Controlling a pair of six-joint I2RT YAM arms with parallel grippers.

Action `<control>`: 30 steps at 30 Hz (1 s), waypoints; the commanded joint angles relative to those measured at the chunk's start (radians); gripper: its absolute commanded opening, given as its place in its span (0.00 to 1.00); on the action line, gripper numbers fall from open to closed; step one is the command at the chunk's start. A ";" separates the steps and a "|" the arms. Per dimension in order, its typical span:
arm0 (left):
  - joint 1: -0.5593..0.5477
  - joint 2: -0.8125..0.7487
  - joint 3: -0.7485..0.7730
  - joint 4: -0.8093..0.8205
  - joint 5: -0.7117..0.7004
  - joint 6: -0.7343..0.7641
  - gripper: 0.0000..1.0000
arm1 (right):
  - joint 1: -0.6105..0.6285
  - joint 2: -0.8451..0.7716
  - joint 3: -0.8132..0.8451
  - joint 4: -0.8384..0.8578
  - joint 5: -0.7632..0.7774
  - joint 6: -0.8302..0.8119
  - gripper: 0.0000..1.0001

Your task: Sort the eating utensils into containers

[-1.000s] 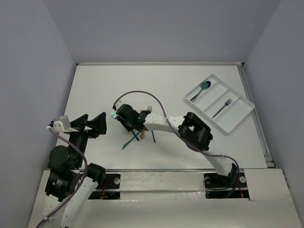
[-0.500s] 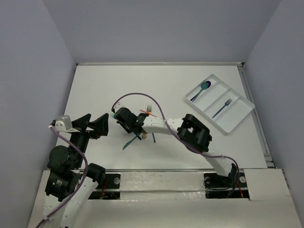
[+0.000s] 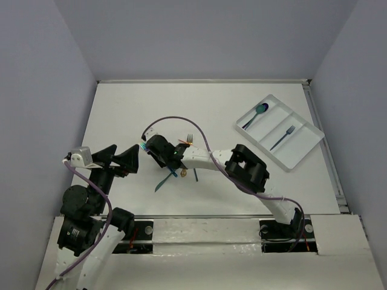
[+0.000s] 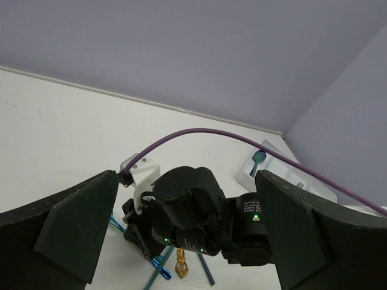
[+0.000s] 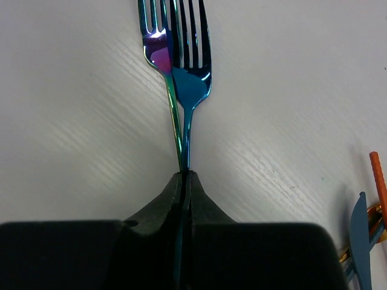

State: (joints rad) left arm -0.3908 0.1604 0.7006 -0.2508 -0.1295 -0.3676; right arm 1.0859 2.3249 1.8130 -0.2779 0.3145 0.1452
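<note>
My right claw (image 5: 184, 176) is pinching a blue fork (image 5: 191, 66) by its handle, perhaps two stacked, just above the bench (image 3: 133, 109). Next, it needs carrying to the white tray (image 3: 300, 148), to its fork compartment. The left claw (image 3: 120, 156) is hanging spread, empty.

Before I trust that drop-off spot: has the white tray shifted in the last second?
No. In the top view the tray sits just where it was, its right corner equally close to the rail along the table's right edge.
</note>
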 commanded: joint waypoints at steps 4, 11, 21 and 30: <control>0.004 0.005 -0.003 0.062 0.019 0.010 0.99 | -0.017 -0.076 -0.040 0.163 -0.006 0.040 0.00; 0.004 0.004 -0.003 0.062 0.024 0.009 0.99 | -0.069 -0.166 -0.158 0.337 -0.052 0.126 0.00; 0.004 -0.001 -0.003 0.062 0.022 0.009 0.99 | -0.103 -0.239 -0.325 0.621 -0.034 0.182 0.00; 0.004 0.002 -0.004 0.064 0.025 0.009 0.99 | -0.132 -0.301 -0.414 0.824 0.139 0.174 0.00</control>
State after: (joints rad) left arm -0.3908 0.1604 0.7002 -0.2508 -0.1188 -0.3676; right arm 0.9680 2.1204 1.4326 0.3321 0.3321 0.3141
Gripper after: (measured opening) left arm 0.989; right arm 0.044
